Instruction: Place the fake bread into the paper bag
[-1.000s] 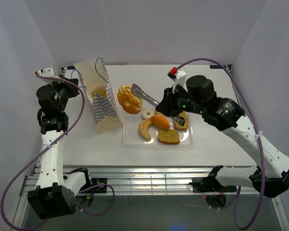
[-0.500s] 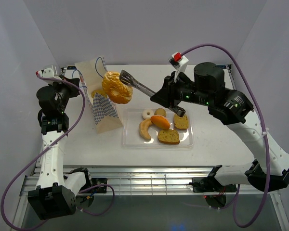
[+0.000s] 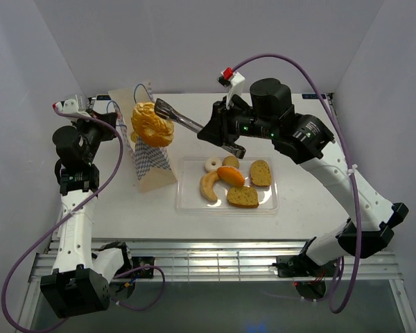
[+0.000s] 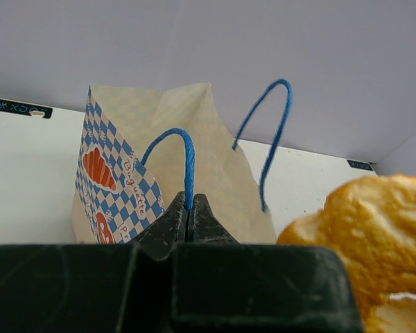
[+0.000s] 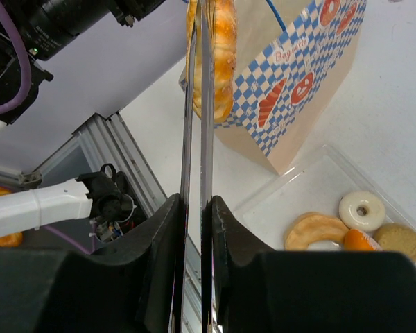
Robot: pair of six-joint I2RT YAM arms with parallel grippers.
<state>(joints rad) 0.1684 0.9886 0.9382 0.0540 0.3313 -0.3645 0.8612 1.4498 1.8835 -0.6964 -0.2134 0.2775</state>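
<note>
Above the paper bag [image 3: 147,149], at the table's [image 3: 305,201] left side, the twisted ring [image 3: 152,124] hangs pinched in metal tongs [image 3: 177,116], which the right end effector [image 5: 194,229] clamps together. The left end effector [image 4: 189,211] is closed on one blue cord handle [image 4: 187,159]. Other bread pieces [image 3: 231,175] lie in the clear tray [image 3: 187,201] beside the bag.

The golden twisted ring bread [image 3: 152,124] fills the way above the tan chequered paper bag's [image 3: 149,159] mouth; blue cord handles [image 4: 189,170] arch alongside.
</note>
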